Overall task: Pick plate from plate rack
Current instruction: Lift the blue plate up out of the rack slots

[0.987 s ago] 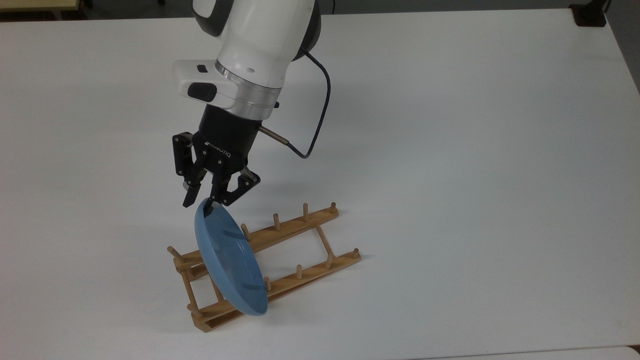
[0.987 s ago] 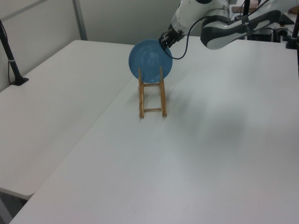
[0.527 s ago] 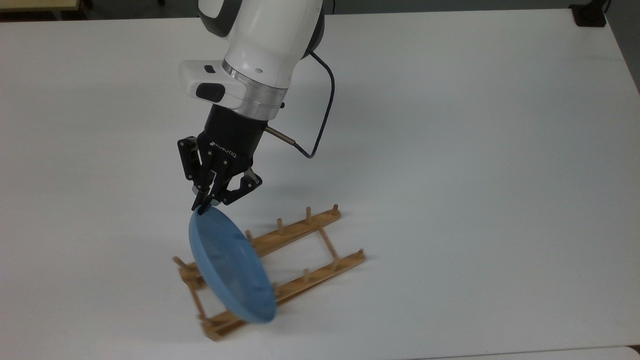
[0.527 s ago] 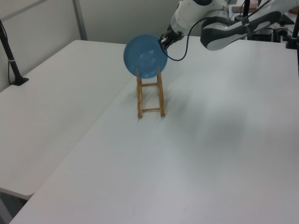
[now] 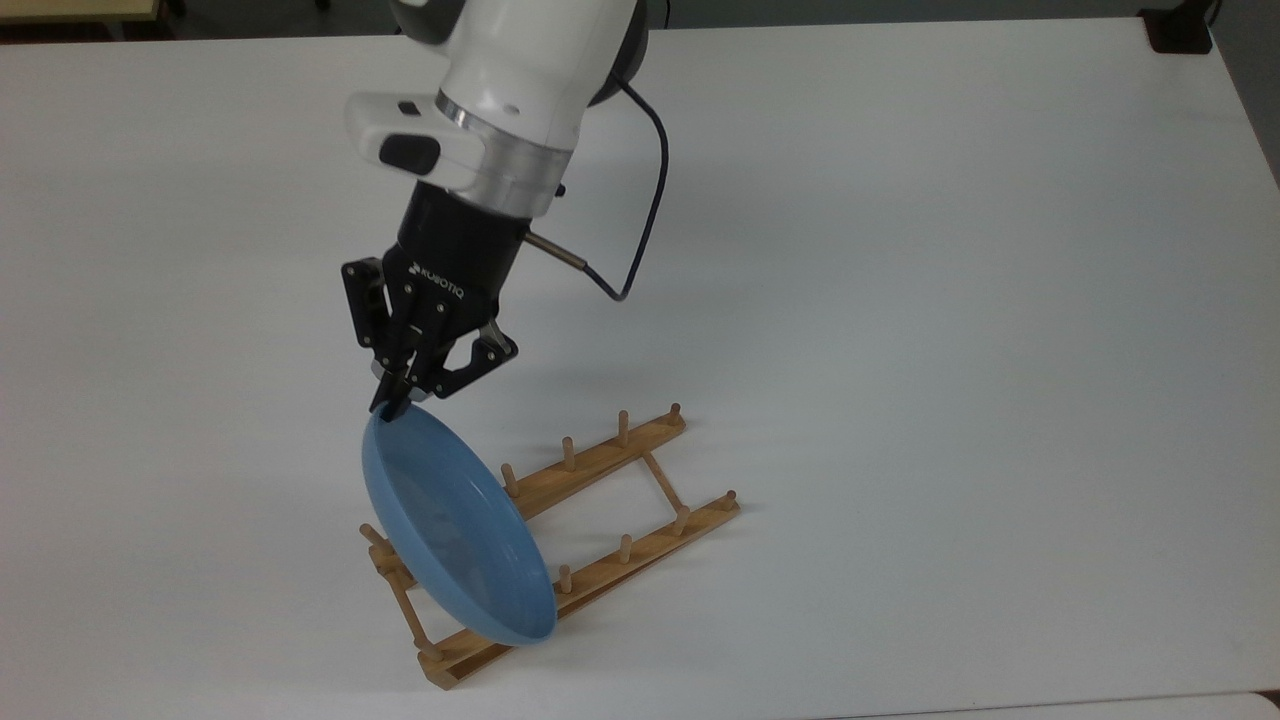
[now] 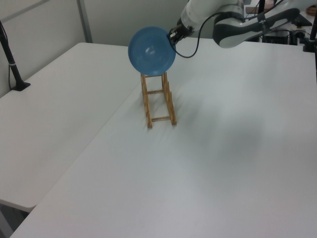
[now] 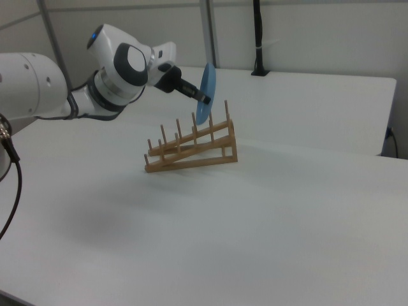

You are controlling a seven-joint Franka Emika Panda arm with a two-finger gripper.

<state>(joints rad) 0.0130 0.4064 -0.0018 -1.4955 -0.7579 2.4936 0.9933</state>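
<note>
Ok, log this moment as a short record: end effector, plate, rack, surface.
end effector: shut on the plate's upper rim
plate: light blue, held on edge; the right view shows its lower edge still down among the rack's end pegs
plate rack: light-brown wood, two pegged rails; in the right view, the rails slope up toward the end under the plate, both ends on the table
table: white, the rack stands on it
</note>
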